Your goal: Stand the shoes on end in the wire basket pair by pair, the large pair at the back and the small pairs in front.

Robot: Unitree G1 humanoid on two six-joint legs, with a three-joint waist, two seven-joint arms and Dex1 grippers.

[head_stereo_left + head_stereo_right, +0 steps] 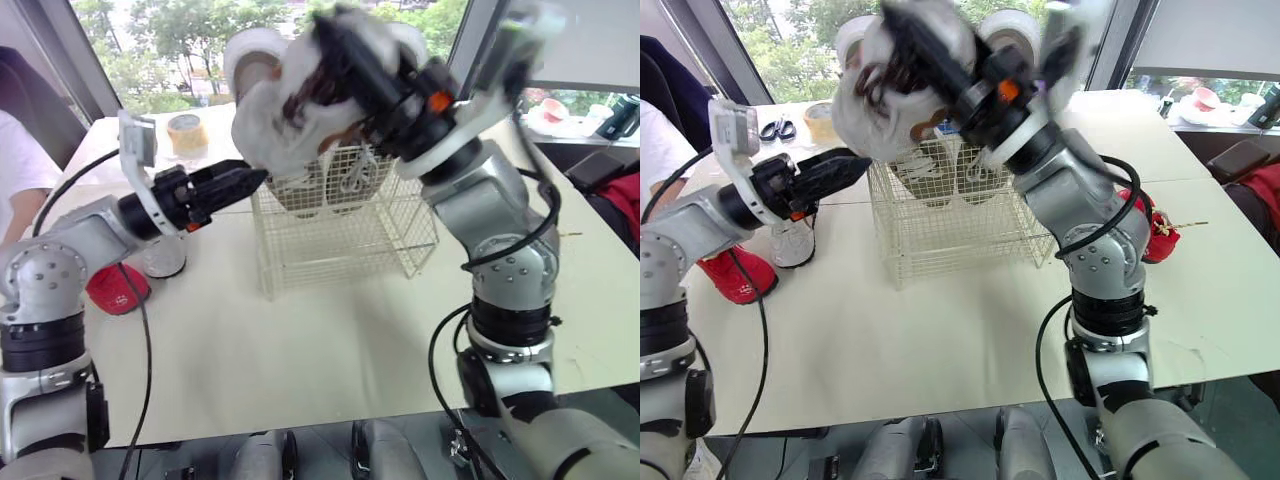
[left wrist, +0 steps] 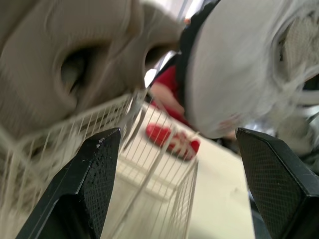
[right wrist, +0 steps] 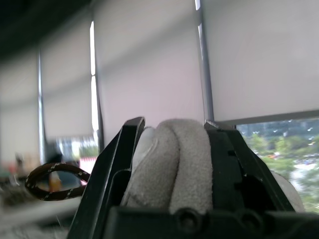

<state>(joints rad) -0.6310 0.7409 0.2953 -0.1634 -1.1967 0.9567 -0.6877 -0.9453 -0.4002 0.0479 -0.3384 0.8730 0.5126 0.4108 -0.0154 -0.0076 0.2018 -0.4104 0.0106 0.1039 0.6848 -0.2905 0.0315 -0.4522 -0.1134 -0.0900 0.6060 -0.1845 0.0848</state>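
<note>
A white wire basket (image 1: 345, 235) stands mid-table with two grey shoes (image 1: 335, 185) on end at its back. My right gripper (image 1: 345, 55) is shut on a small pale grey shoe (image 1: 285, 110) with brown laces, holding it tilted in the air above the basket's left rear corner. In the right wrist view its fingers (image 3: 122, 149) clamp the shoe's suede edge (image 3: 172, 159). My left gripper (image 1: 255, 180) is open and empty, level with the basket's top left corner and just under the held shoe. Both the basket wire (image 2: 149, 169) and the held shoe (image 2: 234, 74) are close ahead of it.
A red shoe (image 1: 115, 290) and a small white shoe (image 1: 162, 258) lie on the table under my left arm. Another red shoe (image 1: 1155, 235) lies right of the basket. A tape roll (image 1: 187, 133) sits at the back left, and a person (image 1: 20, 160) is at the table's left edge.
</note>
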